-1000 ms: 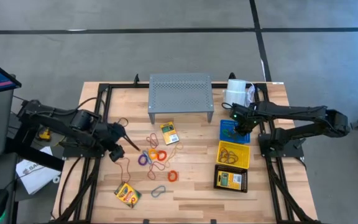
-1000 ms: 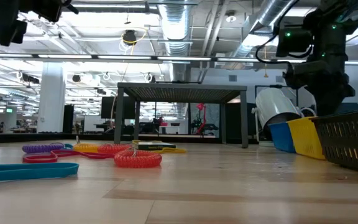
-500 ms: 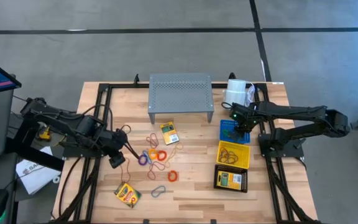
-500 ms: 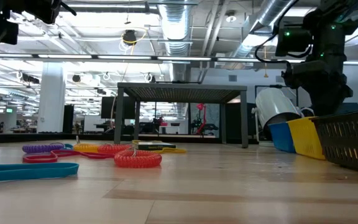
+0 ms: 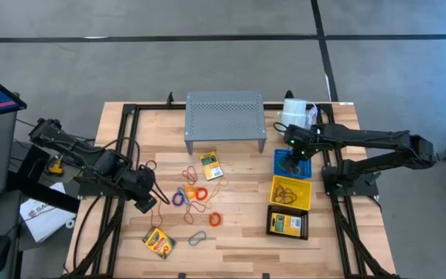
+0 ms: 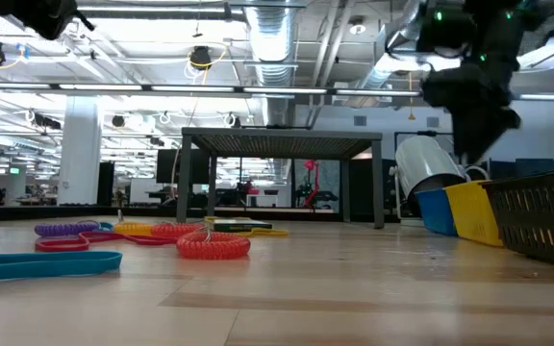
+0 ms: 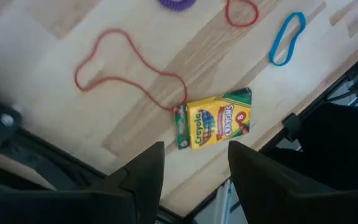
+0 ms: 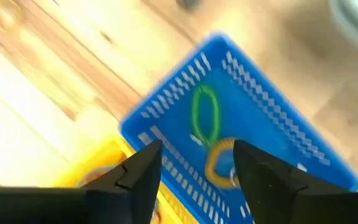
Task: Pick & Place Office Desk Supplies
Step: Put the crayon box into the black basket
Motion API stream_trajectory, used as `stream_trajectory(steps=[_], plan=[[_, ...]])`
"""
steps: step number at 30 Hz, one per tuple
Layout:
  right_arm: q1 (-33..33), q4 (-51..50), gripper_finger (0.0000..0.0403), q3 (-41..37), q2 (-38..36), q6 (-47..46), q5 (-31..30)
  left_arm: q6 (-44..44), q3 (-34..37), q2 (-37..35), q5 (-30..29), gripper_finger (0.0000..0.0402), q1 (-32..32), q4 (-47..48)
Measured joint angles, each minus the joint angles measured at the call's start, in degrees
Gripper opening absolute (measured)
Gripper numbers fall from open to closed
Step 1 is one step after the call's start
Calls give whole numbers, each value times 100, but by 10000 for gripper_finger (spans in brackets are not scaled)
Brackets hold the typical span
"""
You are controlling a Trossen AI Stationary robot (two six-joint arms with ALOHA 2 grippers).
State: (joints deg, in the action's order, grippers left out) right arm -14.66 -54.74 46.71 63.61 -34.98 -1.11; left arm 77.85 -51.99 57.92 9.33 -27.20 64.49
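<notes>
The right claw (image 8: 191,180) has sprung open above the blue basket (image 8: 272,106), empty; a green loop (image 8: 205,115) now lies inside. Delivered. The left claw (image 7: 194,171), open, hangs over a crayon box (image 7: 215,118) on the worktop.

The wooden table (image 5: 238,232) carries coloured loops (image 5: 196,194), crayon boxes (image 5: 159,242), three baskets (image 5: 291,194), a metal shelf (image 5: 225,116).

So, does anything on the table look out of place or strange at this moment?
Nothing looks damaged. Loops and two crayon boxes lie unsorted on the wood, while the blue basket holds a green loop and an orange one.
</notes>
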Motion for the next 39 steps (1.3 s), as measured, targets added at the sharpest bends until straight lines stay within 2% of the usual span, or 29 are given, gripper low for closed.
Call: stream_trajectory(steps=[4, 9, 14, 19, 24, 33, 39], plan=[[264, 9, 171, 532, 0, 64, -399, 447, 0, 395, -57, 173, -371, -303], [632, 8, 151, 1179, -7, 491, -921, 757, 0, 965, -715, 173, -789, -496], [872, 103, 146, 1589, -226, 798, -967, 1346, 57, 1397, -1164, 173, -1190, -480], [946, 88, 146, 1682, -713, 822, -972, 1956, 495, 1664, -845, 173, -1606, -1121], [945, 76, 142, 1682, -1302, 843, -972, 2464, 775, 1661, -849, 173, -1859, -1614], [945, 79, 133, 1684, -2035, 705, -947, 2468, 1300, 1647, -617, 173, -2142, -2924], [945, 98, 132, 1684, -2144, 627, -946, 2746, 1593, 1644, -327, 173, -2284, -3038]])
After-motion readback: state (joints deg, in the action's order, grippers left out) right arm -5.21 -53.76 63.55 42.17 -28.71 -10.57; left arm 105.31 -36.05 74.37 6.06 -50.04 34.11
